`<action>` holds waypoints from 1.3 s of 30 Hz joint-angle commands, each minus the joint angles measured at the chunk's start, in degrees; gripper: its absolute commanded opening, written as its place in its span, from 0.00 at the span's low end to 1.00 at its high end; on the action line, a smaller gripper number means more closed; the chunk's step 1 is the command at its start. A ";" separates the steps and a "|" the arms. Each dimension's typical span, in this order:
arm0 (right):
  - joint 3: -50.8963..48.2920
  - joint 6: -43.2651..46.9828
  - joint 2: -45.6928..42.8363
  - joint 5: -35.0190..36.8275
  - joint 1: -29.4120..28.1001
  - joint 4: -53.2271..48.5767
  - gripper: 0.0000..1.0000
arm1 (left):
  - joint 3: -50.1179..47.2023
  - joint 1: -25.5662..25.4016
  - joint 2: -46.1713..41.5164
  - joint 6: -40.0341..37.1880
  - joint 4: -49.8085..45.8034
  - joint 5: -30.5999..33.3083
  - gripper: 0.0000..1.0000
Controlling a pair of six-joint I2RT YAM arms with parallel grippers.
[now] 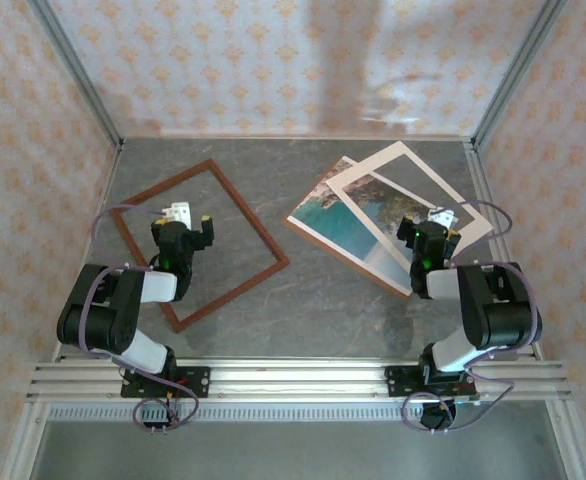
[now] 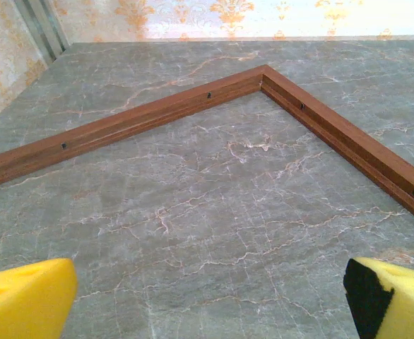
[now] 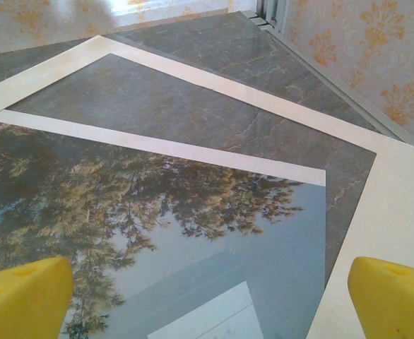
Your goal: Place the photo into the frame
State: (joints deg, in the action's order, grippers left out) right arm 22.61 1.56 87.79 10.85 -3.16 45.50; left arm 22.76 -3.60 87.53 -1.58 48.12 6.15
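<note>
The frame (image 1: 255,216), thin reddish-brown moulding, lies tilted on the left of the table, and its far corner (image 2: 263,73) shows ahead in the left wrist view. My left gripper (image 1: 187,218) (image 2: 208,302) hovers open over the bare table inside the frame. The photo (image 1: 335,218) (image 3: 143,212), a coast with a dark pine, lies flat on the right. A cream mat border (image 1: 373,165) (image 3: 398,191) rests askew on top of it. My right gripper (image 1: 435,220) (image 3: 208,300) stands open above the photo's near right part, holding nothing.
A thin brown edge (image 1: 325,248) runs under the photo's near-left side. Patterned walls and metal posts (image 1: 73,70) close in the table (image 1: 323,310) on three sides. Bare marble lies between the frame and the photo.
</note>
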 commanded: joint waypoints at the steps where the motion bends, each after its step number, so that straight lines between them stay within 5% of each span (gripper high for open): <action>1: 0.46 -0.56 -0.53 0.22 0.08 1.01 0.99 | -0.26 0.48 0.01 -0.49 1.36 -0.48 1.00; 29: 0.48 -0.56 -0.56 0.22 0.08 0.99 0.99 | -0.17 0.52 -0.07 -0.38 1.14 -0.65 1.00; 33: 0.57 -1.18 -1.96 3.13 -0.17 -0.03 0.99 | -2.39 0.52 -2.30 1.91 4.06 5.76 1.00; 39: 7.30 -7.57 -16.56 11.07 -0.54 -22.01 0.99 | 0.96 0.52 -19.93 9.04 -17.63 13.86 1.00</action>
State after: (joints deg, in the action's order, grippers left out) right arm 25.76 -0.95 77.56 15.40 -3.49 32.88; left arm 20.71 -3.60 74.02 1.93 40.60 13.04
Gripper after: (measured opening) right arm 0.993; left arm 0.998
